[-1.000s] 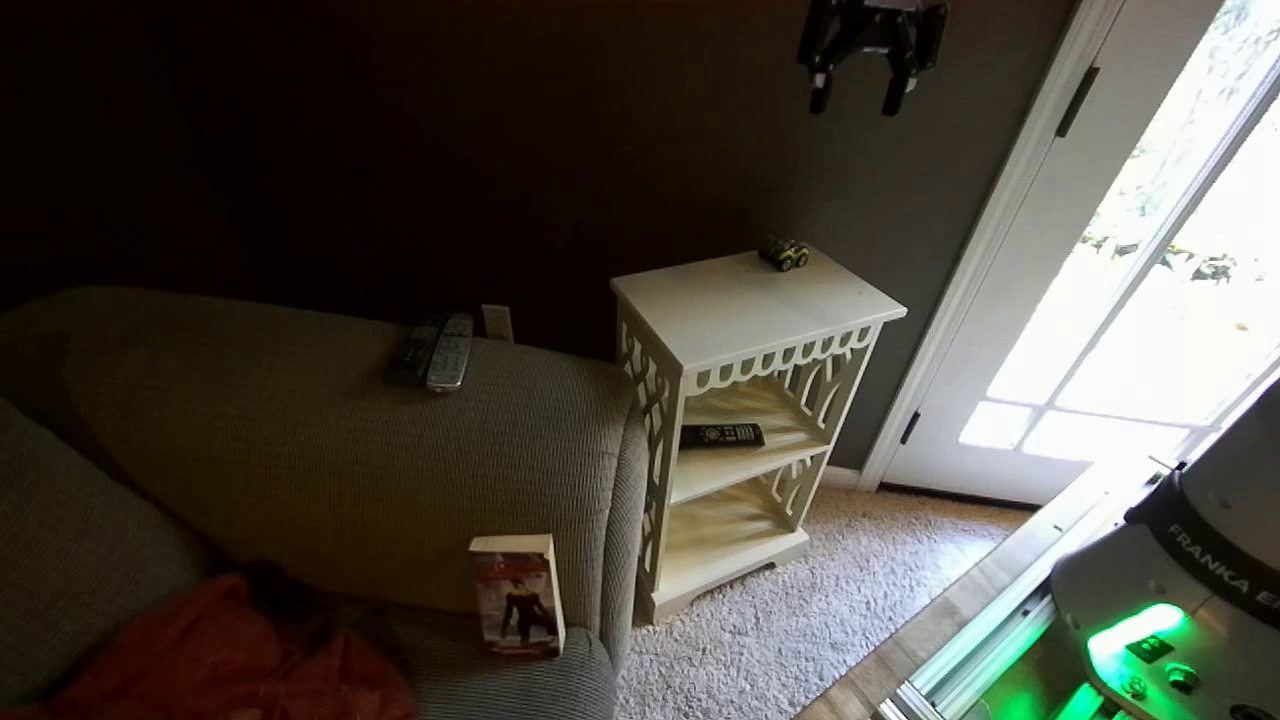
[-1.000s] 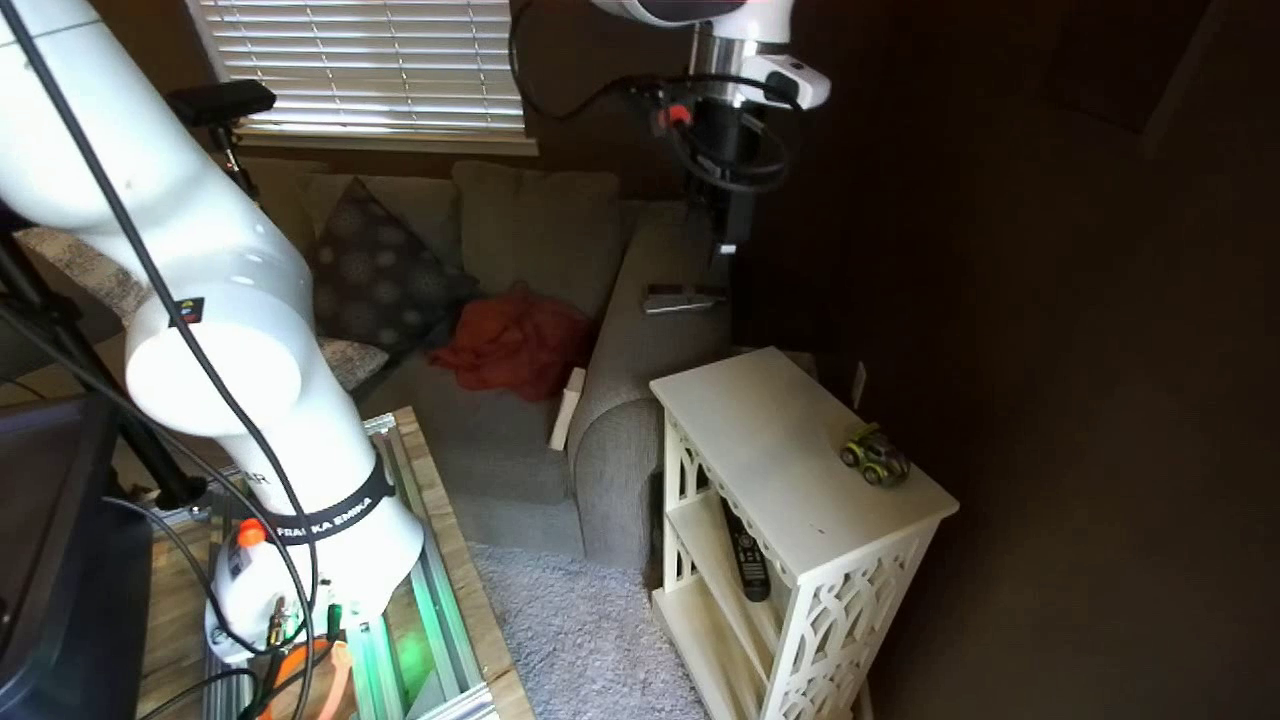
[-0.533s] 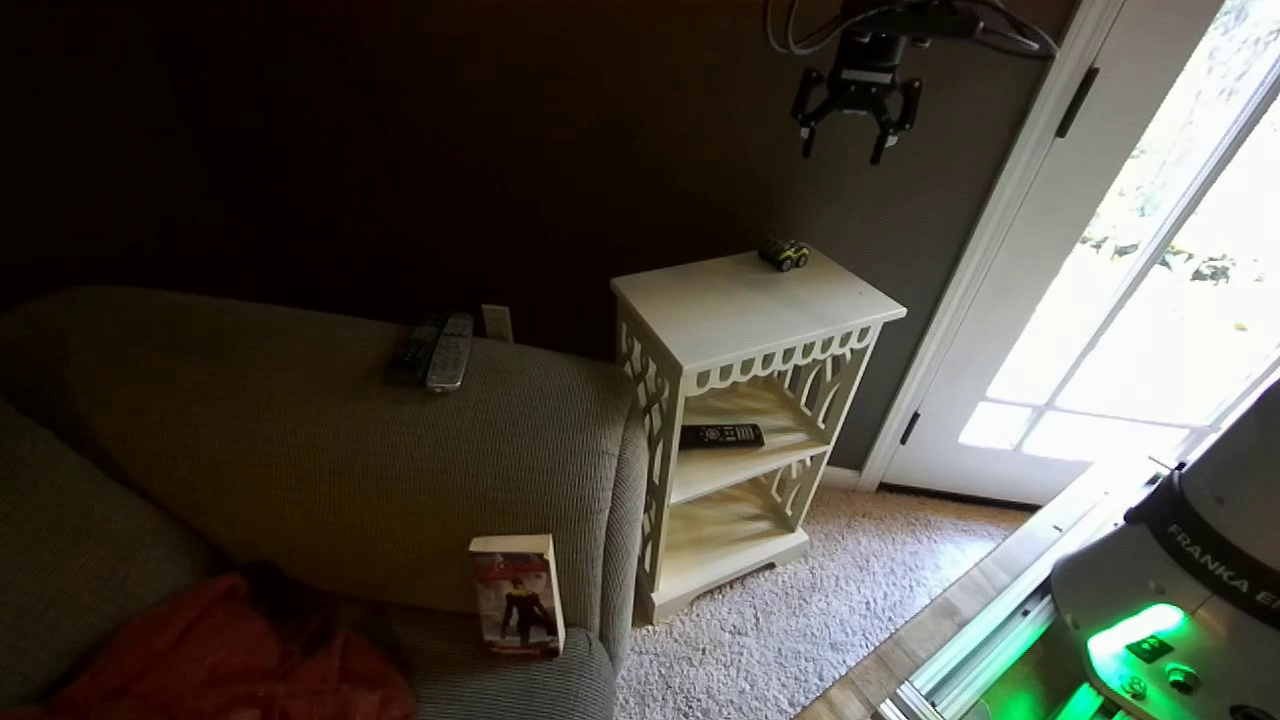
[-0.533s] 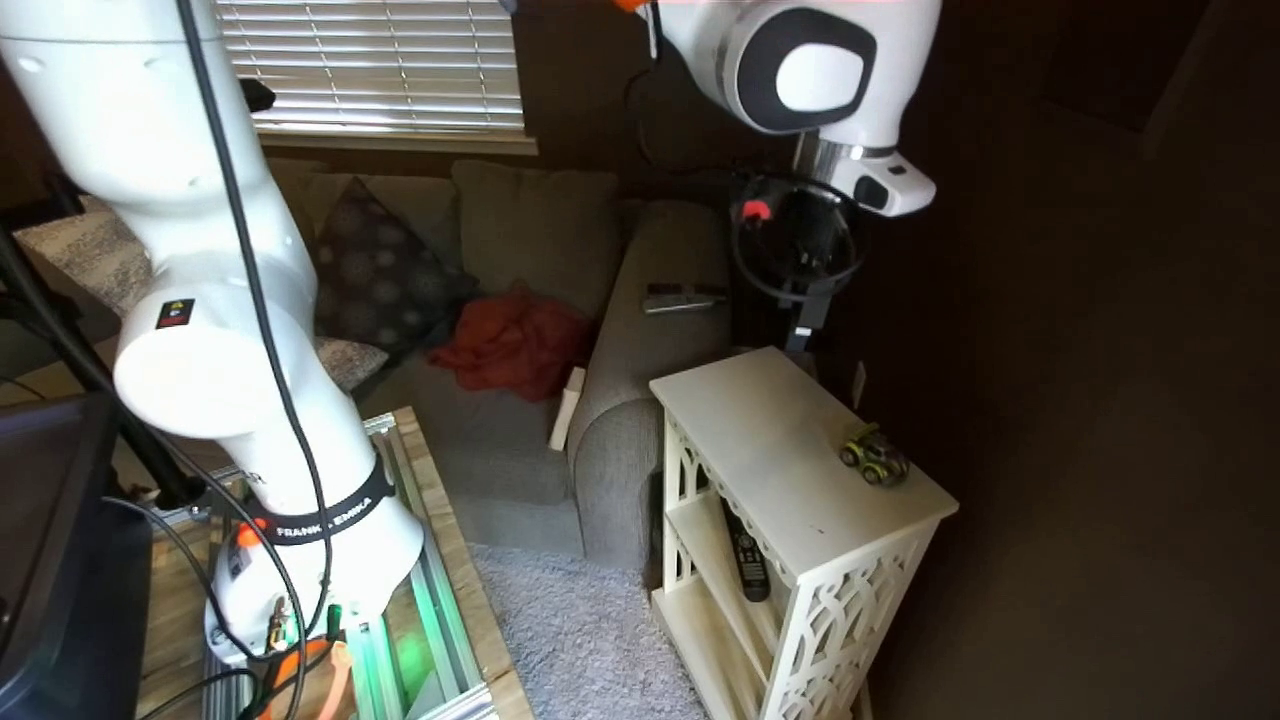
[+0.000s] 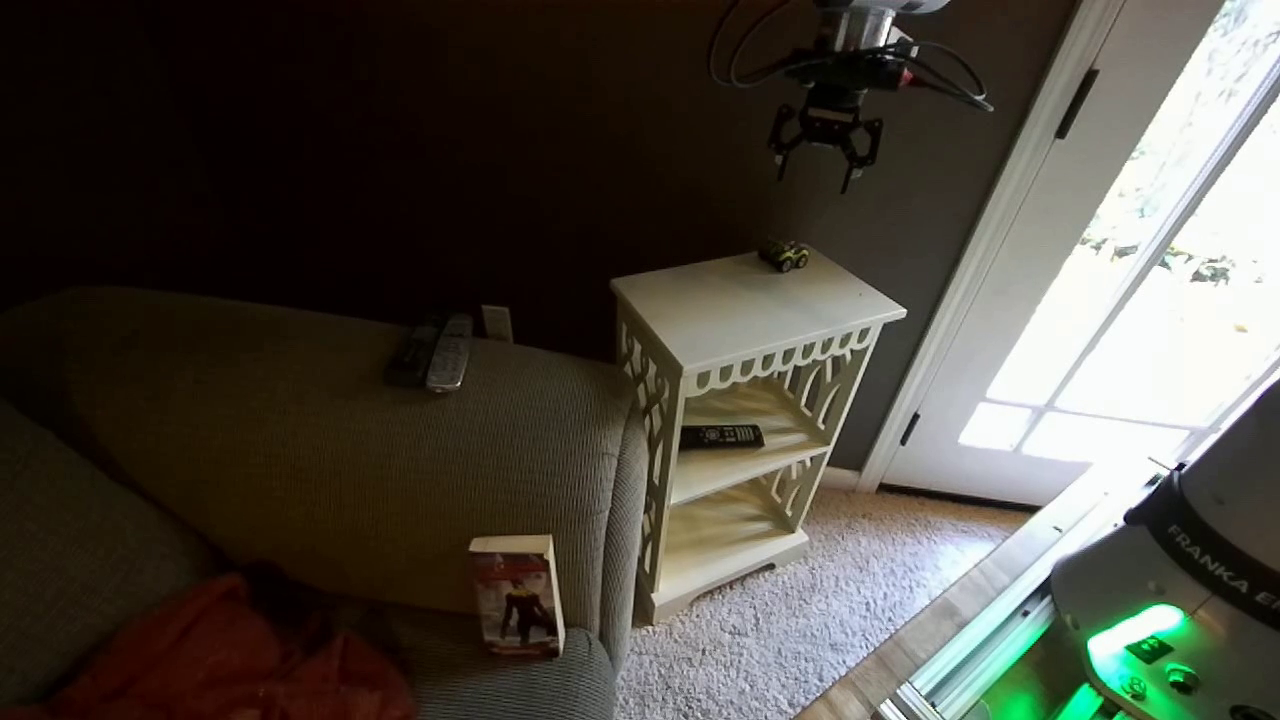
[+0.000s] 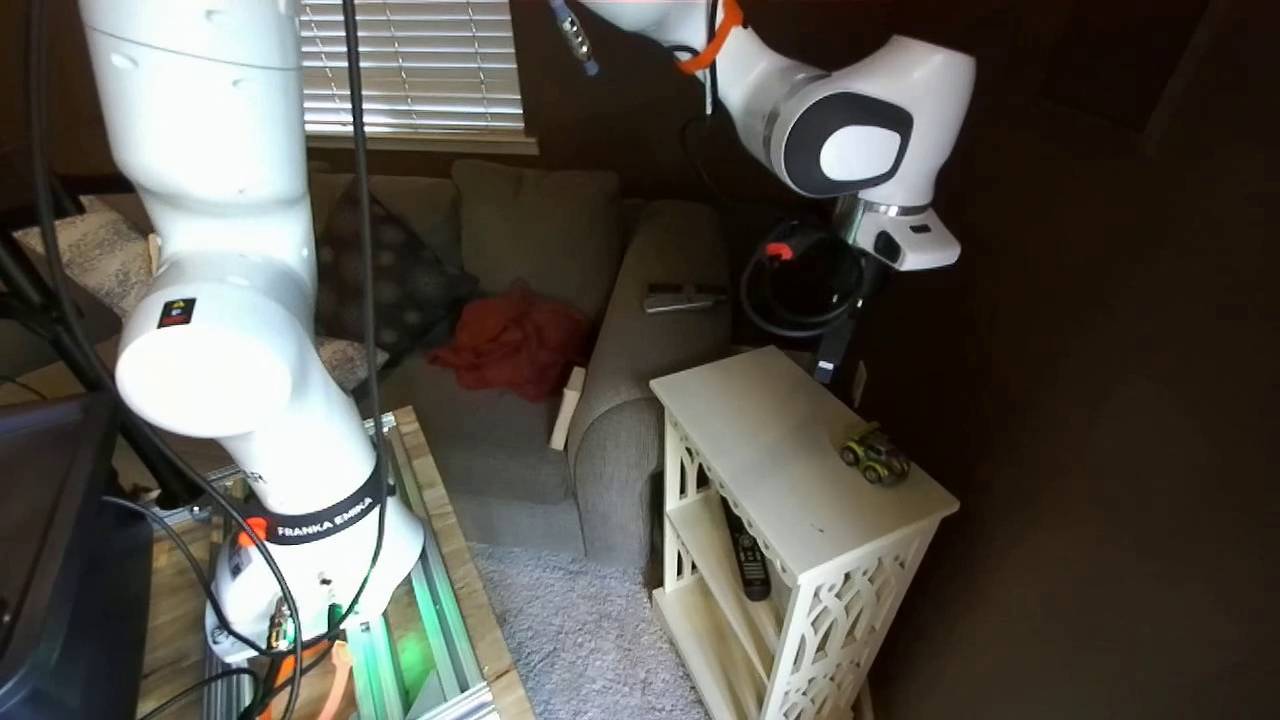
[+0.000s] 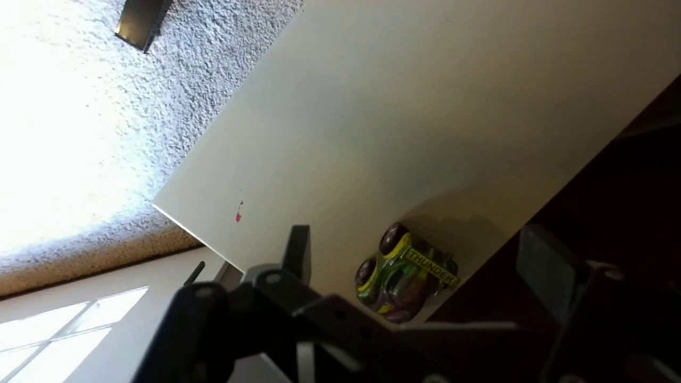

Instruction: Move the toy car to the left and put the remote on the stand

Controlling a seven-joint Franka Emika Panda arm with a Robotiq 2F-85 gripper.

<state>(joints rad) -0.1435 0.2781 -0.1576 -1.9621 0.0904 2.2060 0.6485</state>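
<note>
lowered since earlier: black 2-fingered gripper (image 5: 814, 180) | fingers wide apart, nothing held | i'd guess to straddle that stubby green-and-yellow toy car (image 7: 405, 275) on cream-white wooden stand (image 5: 725, 310)

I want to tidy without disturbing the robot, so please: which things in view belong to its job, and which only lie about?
Part of the job:
yellow-green toy car
cream-white stand

Just lying about:
light grey remote on the sofa arm
black remote on the stand's upper shelf
dark oblong object beside the grey remote
paperback book
red cloth
</note>
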